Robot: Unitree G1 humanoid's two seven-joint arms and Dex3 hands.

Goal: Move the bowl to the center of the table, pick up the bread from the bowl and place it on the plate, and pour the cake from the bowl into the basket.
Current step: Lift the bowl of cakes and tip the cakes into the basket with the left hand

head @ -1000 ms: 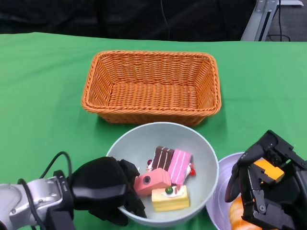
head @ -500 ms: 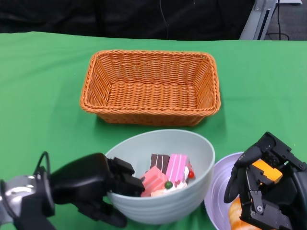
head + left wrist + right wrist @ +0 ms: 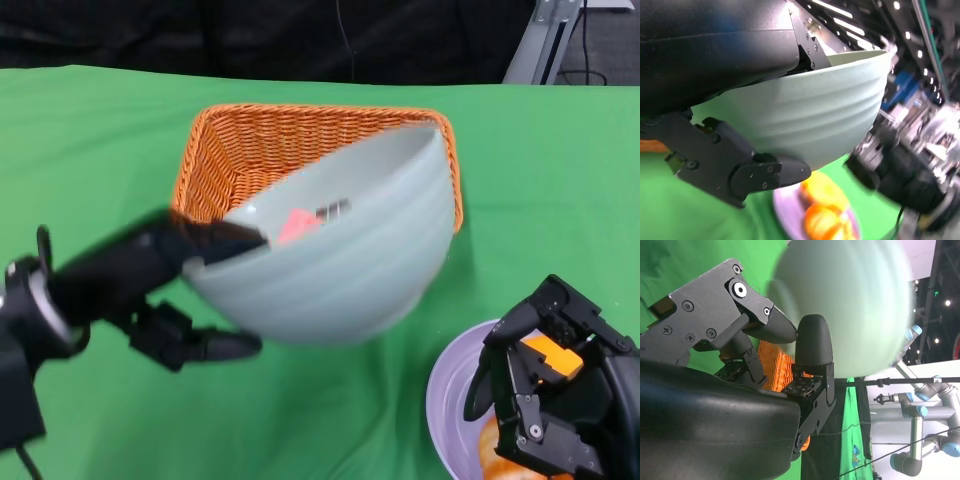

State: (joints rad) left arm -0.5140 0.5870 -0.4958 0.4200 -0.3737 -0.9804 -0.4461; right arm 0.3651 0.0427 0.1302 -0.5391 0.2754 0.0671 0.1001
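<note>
My left hand [image 3: 150,275] has its fingers clamped on the bowl [image 3: 340,250], tipped mid-frame over the basket [image 3: 250,150]. Cake [image 3: 300,222] sits near the rim. I should keep the rim above the basket. Right hand [image 3: 560,390], fingers together, hovers over the plate [image 3: 450,400].

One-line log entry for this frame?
phase: pour | left hand tilts pale green bowl over orange wicker basket | cakes inside | right hand idle

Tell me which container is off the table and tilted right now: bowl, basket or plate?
The pale green bowl. The left hand grips its rim and tips it toward the wicker basket; basket and purple plate rest flat on the table.
</note>
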